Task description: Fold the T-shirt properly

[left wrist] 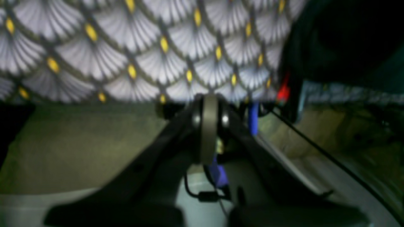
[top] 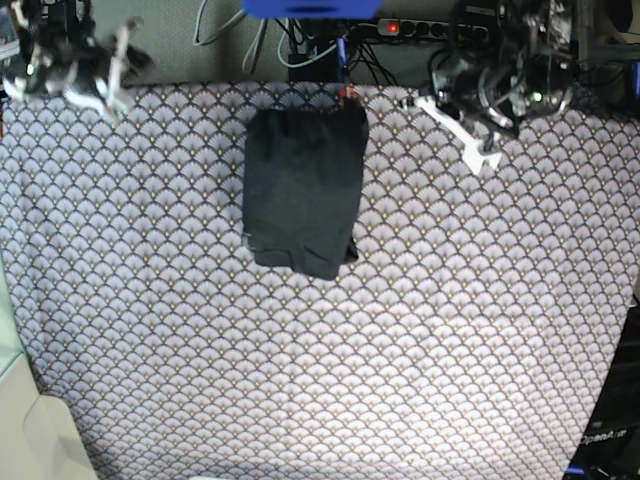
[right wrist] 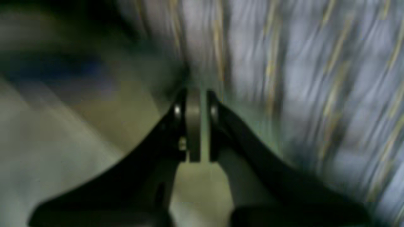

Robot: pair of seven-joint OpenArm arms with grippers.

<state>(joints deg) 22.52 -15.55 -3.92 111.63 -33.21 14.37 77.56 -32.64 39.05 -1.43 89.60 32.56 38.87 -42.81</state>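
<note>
T-shirt [top: 303, 190] is lying folded into a compact dark rectangle on the scallop-patterned tablecloth [top: 320, 350], near the far edge of the tabletop, roughly centre. Its bottom right corner looks slightly uneven, with an under-layer peeking out.

Your left pincer [left wrist: 210, 126] is closed, pads pressed together with nothing between them. In the base view it sits at the far right corner of the tabletop [top: 478, 150], well apart from the T-shirt.

Your right pincer [right wrist: 193, 126] is nearly closed, only a thin gap between the pads, and empty. Its wrist view is badly motion-blurred, so you get only streaked tablecloth to the right and blurred floor behind the pads and to the left. In the base view it's at the far left corner [top: 108, 95], also well apart from the T-shirt.

A power strip [top: 420, 28] with a red light sits behind the tabletop.
</note>
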